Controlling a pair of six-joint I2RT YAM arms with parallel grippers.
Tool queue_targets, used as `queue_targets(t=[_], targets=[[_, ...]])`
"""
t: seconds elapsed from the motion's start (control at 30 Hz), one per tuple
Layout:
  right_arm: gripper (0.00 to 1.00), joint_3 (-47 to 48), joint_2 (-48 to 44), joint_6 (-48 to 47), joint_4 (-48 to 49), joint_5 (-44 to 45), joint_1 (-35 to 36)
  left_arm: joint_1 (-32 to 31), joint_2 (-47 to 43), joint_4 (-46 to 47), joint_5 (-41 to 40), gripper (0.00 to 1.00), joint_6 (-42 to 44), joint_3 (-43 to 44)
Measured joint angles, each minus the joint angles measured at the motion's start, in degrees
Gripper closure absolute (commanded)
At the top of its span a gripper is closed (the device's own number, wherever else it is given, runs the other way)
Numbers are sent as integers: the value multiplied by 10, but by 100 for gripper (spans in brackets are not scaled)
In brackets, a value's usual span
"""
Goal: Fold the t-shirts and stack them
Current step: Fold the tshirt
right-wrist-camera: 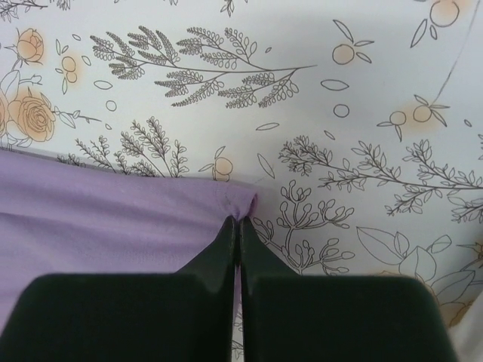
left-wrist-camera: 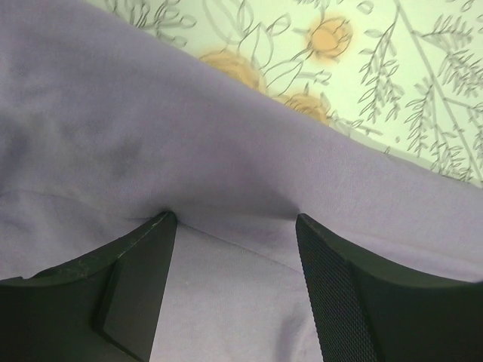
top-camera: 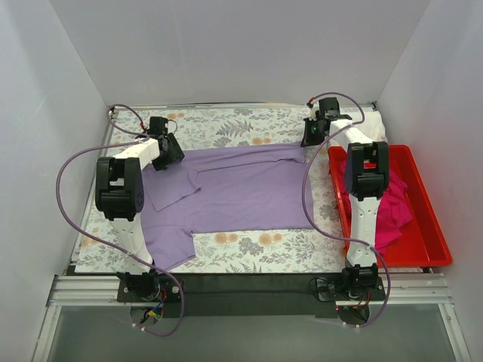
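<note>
Two claws at lavender t-shirt (top-camera: 241, 192) spread on desk (top-camera: 249, 128): left claw (left-wrist-camera: 235, 219) spread open, tips on fabric; right claw (right-wrist-camera: 240, 222) closed, pinching its corner. Magenta t-shirt (top-camera: 394, 215) in red bin (top-camera: 426, 226).

We see a grey-and-orange floral tablecloth (top-camera: 241, 124) spread over the bench (top-camera: 249, 283) — leafy sprigs and pale orange roses on white. A red plastic bin (top-camera: 432, 243) sits along its right edge, and plain white walls (top-camera: 241, 45) close in three sides.

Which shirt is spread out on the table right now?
The purple shirt, opened out on the floral tablecloth; the pink shirt sits crumpled in the red bin.
</note>
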Motion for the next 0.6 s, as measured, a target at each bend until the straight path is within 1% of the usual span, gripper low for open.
queue_targets(t=[0.1, 0.13, 0.23, 0.33, 0.5, 0.6], targets=[[95, 12, 9, -1, 0, -3, 0, 0, 16, 7, 5, 39, 6, 21], [89, 18, 13, -1, 0, -5, -1, 1, 21, 9, 7, 39, 7, 29], [78, 38, 26, -1, 1, -12, -3, 2, 46, 13, 13, 37, 9, 63], [73, 50, 31, -1, 2, -14, -6, 4, 60, 22, 23, 36, 9, 84], [72, 50, 26, 0, 1, -14, -12, 6, 57, 20, 31, 34, 7, 85], [73, 38, 4, 4, -1, -16, -13, 7, 51, 16, 31, 34, 7, 85]])
